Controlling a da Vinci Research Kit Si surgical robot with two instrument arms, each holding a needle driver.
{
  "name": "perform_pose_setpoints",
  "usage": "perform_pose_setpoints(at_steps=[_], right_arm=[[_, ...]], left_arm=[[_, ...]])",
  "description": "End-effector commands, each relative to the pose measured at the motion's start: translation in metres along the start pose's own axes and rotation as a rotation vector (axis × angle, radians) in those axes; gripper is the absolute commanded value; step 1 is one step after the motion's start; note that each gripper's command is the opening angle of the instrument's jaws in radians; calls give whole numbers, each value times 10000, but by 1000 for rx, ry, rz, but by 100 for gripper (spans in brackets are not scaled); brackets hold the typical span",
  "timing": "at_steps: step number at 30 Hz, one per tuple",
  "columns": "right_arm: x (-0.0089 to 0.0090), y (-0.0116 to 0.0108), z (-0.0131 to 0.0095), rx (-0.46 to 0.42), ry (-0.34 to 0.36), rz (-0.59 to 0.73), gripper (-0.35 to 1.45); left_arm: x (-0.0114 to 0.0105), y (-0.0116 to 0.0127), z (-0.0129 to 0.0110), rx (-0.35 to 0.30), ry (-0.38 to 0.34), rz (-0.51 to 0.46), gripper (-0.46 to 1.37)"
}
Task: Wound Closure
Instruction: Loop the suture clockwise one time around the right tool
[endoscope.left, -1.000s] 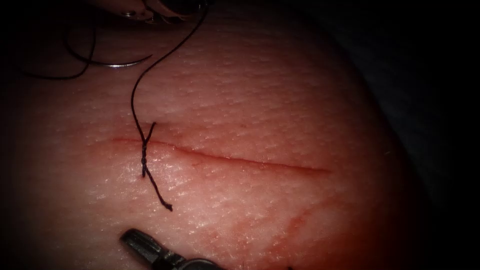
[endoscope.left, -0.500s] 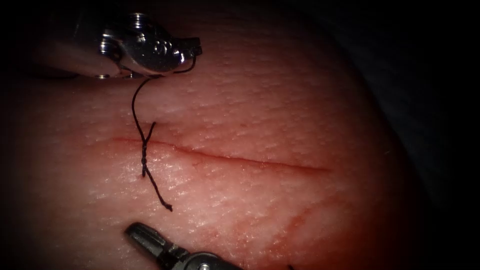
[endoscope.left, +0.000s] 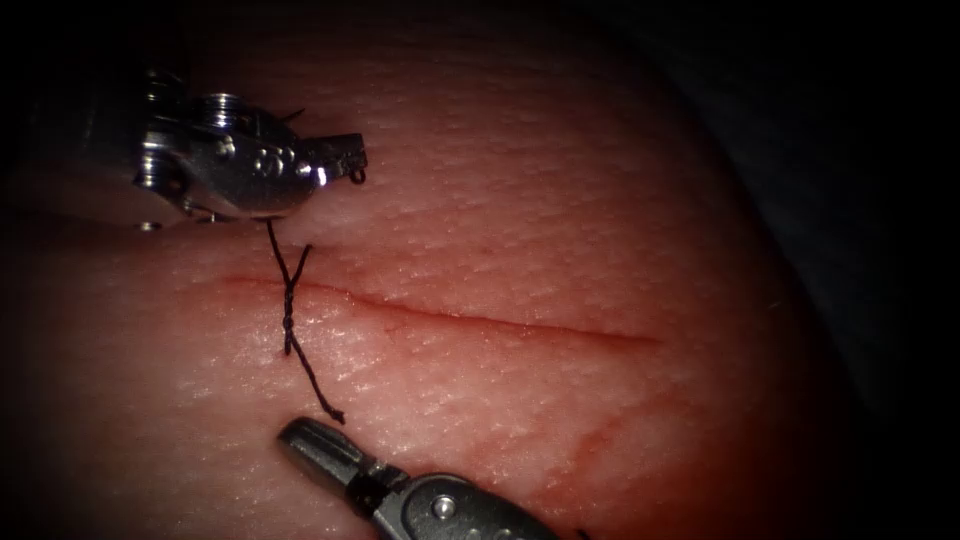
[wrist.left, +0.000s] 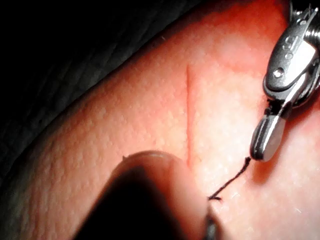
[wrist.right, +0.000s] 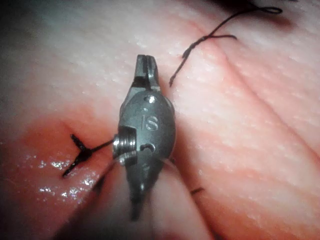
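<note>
The tissue (endoscope.left: 560, 200) has a long cut (endoscope.left: 480, 320) running across the endoscope view. A knotted stitch (endoscope.left: 288, 300) of dark thread crosses the cut near its left end. Its short tail (endoscope.left: 318, 390) lies on the near side of the cut. My left tool (endoscope.left: 348, 160) is on the far side, just above the stitch, jaws shut on the thread's long strand (endoscope.left: 274, 245). My right tool (endoscope.left: 300, 440) lies on the near side, shut and holding nothing, its tip just below the tail's end. The right wrist view shows those shut jaws (wrist.right: 145, 67) beside the tail (wrist.right: 192, 47).
Red fluid stains the tissue (endoscope.left: 600, 440) on the near side towards the right. In the right wrist view a second small knot with cut ends (wrist.right: 80, 154) sits in a wet red patch beside the right tool's wrist. The tissue falls away into the dark at the right.
The left tool came down from the upper edge towards the stitch, giving the thread more slack and covering the spot where the needle lay. The right tool slid slightly rightwards, towards the tail.
</note>
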Motion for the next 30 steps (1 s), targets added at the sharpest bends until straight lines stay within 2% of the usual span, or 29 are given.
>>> perform_pose_setpoints(at_steps=[1, 10, 19, 30], right_arm=[[-1, 2, 0, 0, 0, -2, -31], [4, 10, -7, 5, -4, -11, -22], [8, 16, -3, 6, -4, -27, -24], [20, 35, 5, 22, -8, -36, -33]], left_arm=[[0, 0, -5, -7, 5, 0, -35], [-4, -6, -55, 40, 32, -29, -35], [-13, 9, -99, 72, 36, -61, -35], [-22, 21, -112, 79, 42, -64, -35]])
